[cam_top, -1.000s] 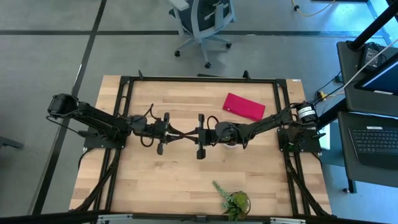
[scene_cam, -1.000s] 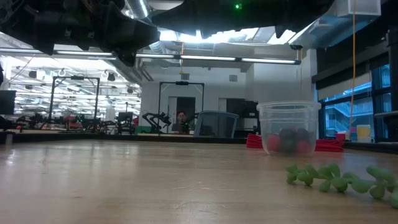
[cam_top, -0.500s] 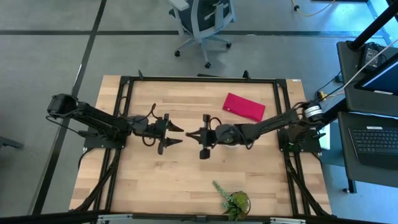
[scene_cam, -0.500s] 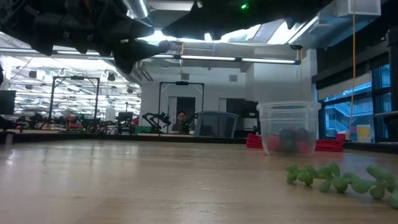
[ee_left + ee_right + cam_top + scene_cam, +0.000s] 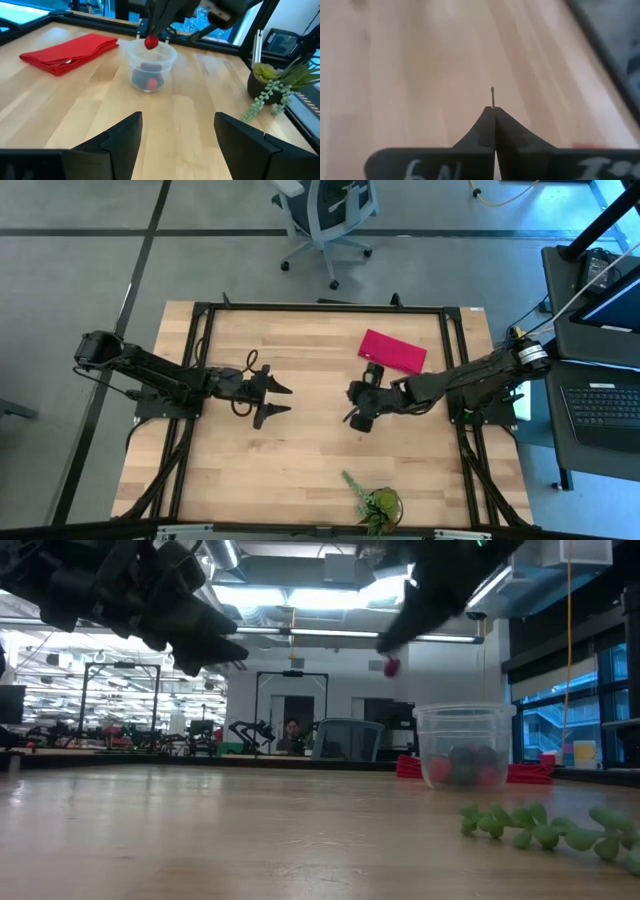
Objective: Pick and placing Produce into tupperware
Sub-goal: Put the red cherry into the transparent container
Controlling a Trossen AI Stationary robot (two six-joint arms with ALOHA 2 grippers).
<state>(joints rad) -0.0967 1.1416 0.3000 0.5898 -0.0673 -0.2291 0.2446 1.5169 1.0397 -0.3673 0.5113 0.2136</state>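
The right gripper (image 5: pixel 152 37), fingers clamped on a red fruit (image 5: pixel 151 42), moves toward the cup (image 5: pixel 150 62); the left gripper (image 5: pixel 280 400) waits nearby, fingers apart.

I am looking down on both arms reaching in toward the middle of the table. My left arm is coming in from nine o'clock, wrist level, and the left gripper (image 5: pixel 280 400) is pointing toward three o'clock with its fingers (image 5: pixel 122 137) spreading wide apart and nothing between them. My right arm is stretching in from three o'clock, elbow bending slightly, and the right gripper (image 5: pixel 352 417) is tilting down toward seven o'clock. Its fingers (image 5: pixel 487 125) are pressing flat together at the tips, pinching a thin stem (image 5: pixel 492 95) and dangling a small red fruit (image 5: pixel 391 667) below them.
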